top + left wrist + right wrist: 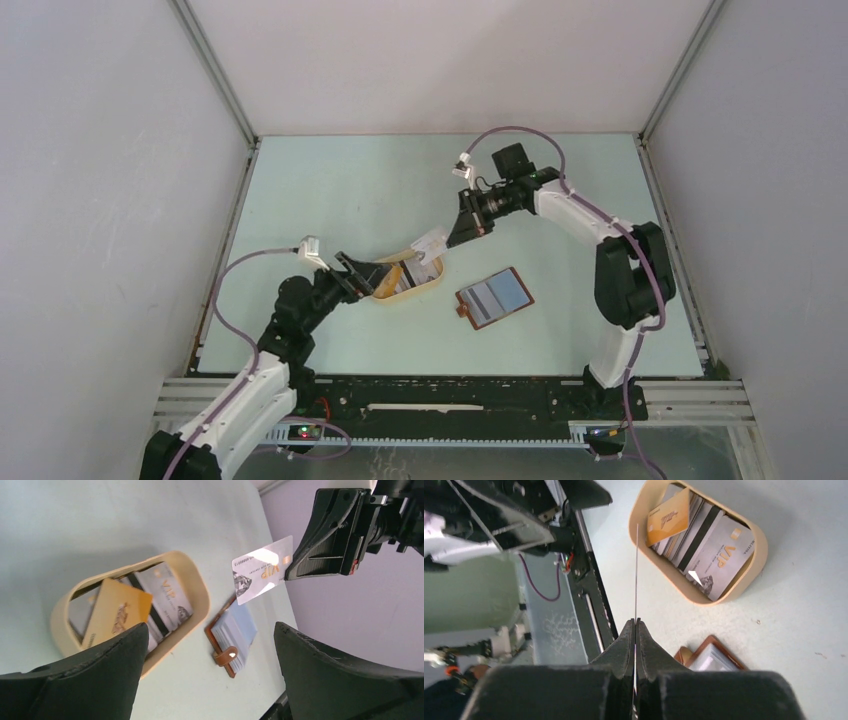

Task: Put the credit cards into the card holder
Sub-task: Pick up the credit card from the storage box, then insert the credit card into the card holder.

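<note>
My right gripper (452, 238) is shut on a whitish VIP credit card (430, 241) and holds it in the air above the tray's right end; the card shows in the left wrist view (262, 570) and edge-on in the right wrist view (636, 570). Several more cards, a tan-orange one (116, 611) on top, lie in the oval cream tray (432, 283). The reddish-brown card holder (494, 297) lies open on the table right of the tray, grey pockets up, seen also in the left wrist view (231, 632). My left gripper (378, 277) is open and empty at the tray's left end.
The enclosure's grey walls stand at the left, right and back. A black rail runs along the table's near edge (450, 388). The card holder's strap with its snap (226, 656) points toward the left side.
</note>
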